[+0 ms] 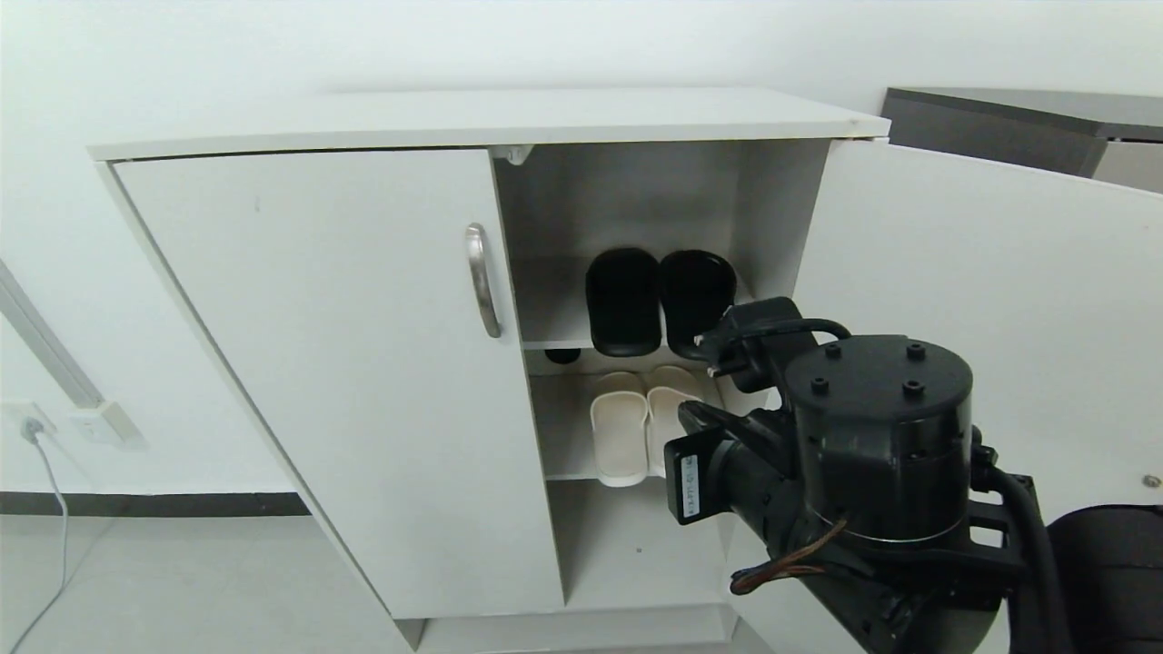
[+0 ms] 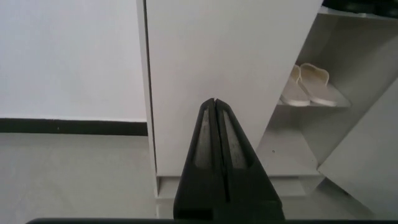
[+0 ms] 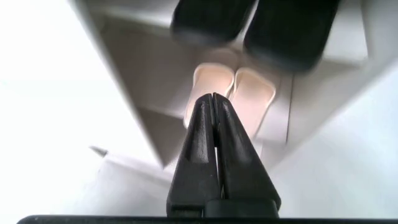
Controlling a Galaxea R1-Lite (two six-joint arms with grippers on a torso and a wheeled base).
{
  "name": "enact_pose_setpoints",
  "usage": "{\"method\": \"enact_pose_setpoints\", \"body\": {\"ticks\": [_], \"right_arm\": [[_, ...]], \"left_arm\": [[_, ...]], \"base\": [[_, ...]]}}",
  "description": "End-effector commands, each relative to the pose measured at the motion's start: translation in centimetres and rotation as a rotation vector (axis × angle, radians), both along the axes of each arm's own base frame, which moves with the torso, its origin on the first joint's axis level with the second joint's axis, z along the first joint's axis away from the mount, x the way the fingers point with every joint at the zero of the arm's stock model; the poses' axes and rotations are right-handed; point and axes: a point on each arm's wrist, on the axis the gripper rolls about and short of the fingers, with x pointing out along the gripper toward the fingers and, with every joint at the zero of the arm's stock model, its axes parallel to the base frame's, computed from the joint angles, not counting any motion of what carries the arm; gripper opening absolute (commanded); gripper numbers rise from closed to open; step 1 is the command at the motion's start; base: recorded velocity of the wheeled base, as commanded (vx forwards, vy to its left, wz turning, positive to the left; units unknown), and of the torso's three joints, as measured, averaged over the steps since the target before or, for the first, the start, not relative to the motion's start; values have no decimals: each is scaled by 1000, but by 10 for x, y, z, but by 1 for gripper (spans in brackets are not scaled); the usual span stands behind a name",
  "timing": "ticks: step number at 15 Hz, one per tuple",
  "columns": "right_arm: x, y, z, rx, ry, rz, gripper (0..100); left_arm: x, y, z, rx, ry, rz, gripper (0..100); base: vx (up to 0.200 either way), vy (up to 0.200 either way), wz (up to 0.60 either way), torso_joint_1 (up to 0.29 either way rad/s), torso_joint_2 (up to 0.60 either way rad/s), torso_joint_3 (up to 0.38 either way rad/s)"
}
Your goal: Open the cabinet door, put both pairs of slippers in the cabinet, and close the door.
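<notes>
Right tool (image 3: 214, 99): fingers pressed together, holding nothing, poised before the cabinet (image 1: 491, 113) opening. Left tool (image 2: 215, 102): same, facing the closed left door (image 2: 224, 56).

Black slippers (image 1: 659, 300) on the upper shelf, cream slippers (image 1: 636, 427) on the shelf below.

Right door (image 1: 981, 300) stands wide. Judged a stiff, light, hinged panel; push its face near the free edge.

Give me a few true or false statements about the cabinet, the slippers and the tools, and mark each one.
1. The black slippers sit on the shelf above the white slippers. True.
2. Both doors are shut. False: the right door stands open, the left door is shut.
3. The right tool is shut and empty. True.
4. One tool grips a white slipper. False: the left tool is also shut, holding nothing.
</notes>
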Motion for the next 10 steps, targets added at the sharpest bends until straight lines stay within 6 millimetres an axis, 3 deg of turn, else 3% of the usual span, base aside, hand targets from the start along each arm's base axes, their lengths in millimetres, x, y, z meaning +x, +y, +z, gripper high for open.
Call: {"method": "enact_pose_setpoints", "body": {"ticks": [1, 5, 10], "right_arm": [[1, 1, -3, -7, 6, -1, 0], [1, 1, -11, -32, 20, 1, 0], [-1, -5, -21, -80, 28, 2, 0]], "left_arm": [[0, 0, 0, 0, -1, 1, 0], [0, 0, 0, 0, -1, 4, 0], [0, 0, 0, 0, -1, 1, 0]], "base": [[-200, 0, 0, 7, 2, 2], [-200, 0, 0, 2, -1, 1], [0, 0, 0, 0, 0, 0]]}}
